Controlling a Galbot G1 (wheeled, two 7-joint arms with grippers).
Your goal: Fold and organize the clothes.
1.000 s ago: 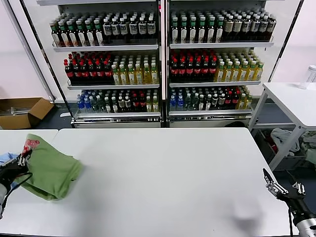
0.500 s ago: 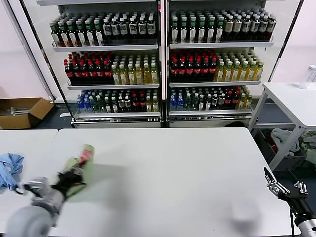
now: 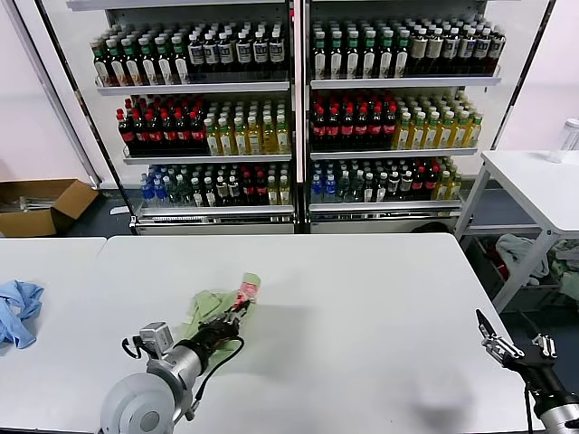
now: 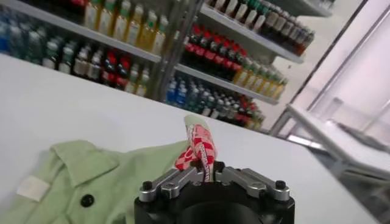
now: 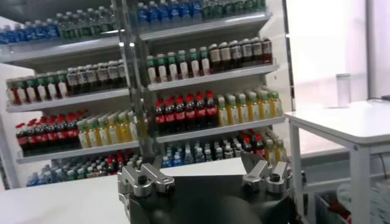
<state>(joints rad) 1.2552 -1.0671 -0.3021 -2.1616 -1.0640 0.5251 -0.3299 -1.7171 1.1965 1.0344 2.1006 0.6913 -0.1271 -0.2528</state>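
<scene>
left claw [image 3: 237, 316] pinching polo shirt [image 3: 210, 306], carried from table's left edge toward centre | right claw [image 3: 516, 346] spread, parked

I am looking down at a white table [image 3: 362, 307] that is spanning most of the near scene, its far edge running in front of the drink shelves. A second white surface [image 3: 45, 258] is butting against it on the left, a thin seam dividing the two. On the main table, left of centre and toward the near edge, the light green polo shirt [image 3: 213, 306] is lying bunched, its red-and-white logo [image 3: 244, 291] sticking up (the collar and a dark button are showing in the left wrist view). A light blue cloth [image 3: 18, 309] is lying crumpled on the left surface, well apart from the shirt.
</scene>
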